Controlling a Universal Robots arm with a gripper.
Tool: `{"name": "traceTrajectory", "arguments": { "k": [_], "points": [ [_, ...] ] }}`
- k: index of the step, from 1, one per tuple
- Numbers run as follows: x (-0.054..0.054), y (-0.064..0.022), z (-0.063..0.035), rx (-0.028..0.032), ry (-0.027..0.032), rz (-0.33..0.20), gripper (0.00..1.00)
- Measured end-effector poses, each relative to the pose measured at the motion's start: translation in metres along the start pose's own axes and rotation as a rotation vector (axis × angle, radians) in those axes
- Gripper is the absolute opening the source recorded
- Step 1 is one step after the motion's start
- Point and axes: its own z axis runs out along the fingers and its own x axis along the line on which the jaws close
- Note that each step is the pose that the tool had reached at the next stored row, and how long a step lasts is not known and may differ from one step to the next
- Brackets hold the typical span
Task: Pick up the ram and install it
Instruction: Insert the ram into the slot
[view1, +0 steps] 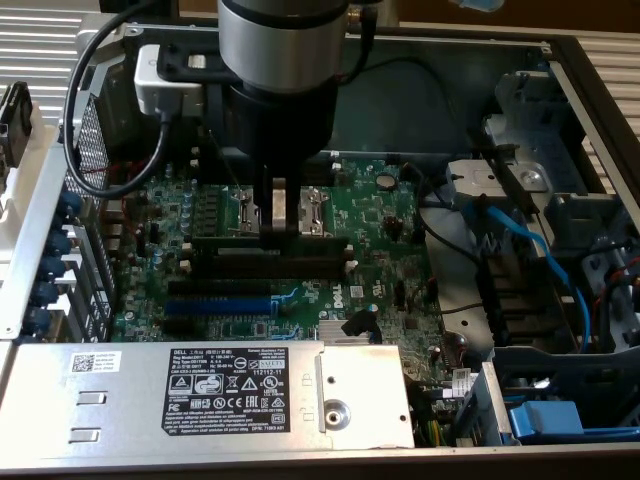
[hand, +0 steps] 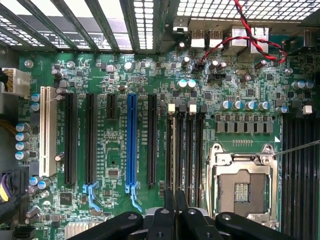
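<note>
1. The ram (view1: 228, 240) stands on its long edge at the row of black memory slots (view1: 310, 268) of the motherboard (view1: 400, 225). It is in the middle of the open computer case (view1: 560, 60), directly under the arm.
2. The pincer (view1: 280, 230) points straight down. Its two fingers are almost together, and I judge them clamped on the upper edge of the ram near its middle (the stick is thin, so the narrow gap fits this).
3. Progress, as I judge it: the picking up is done and the ram is already at the slots. What is left is the seating. I cannot tell which slot of the row it meets, whether it is pushed fully down, or whether the white end clips (hand: 172, 107) are closed on it.
4. The exterior view gives the long side of the ram and how it lies along the slots. It also gives the surroundings: the labelled power supply (view1: 240, 385) in front, and the blue cables (view1: 545, 250) at the exterior view's right.
5. The wrist view looks down along the fingers. Here the pincer (hand: 174, 210) is over the memory slots, just beside the empty CPU socket (hand: 243, 187). The blue slot (hand: 131, 140) is well apart. From here the ram is edge-on, and I cannot separate it from the slots.
</note>
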Motion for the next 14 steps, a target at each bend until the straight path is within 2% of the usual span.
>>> {"name": "traceTrajectory", "arguments": {
  "k": [14],
  "points": [
    [0.0,0.0006,0.0014,0.0005,-0.0002,0.011,0.12]
  ]
}}
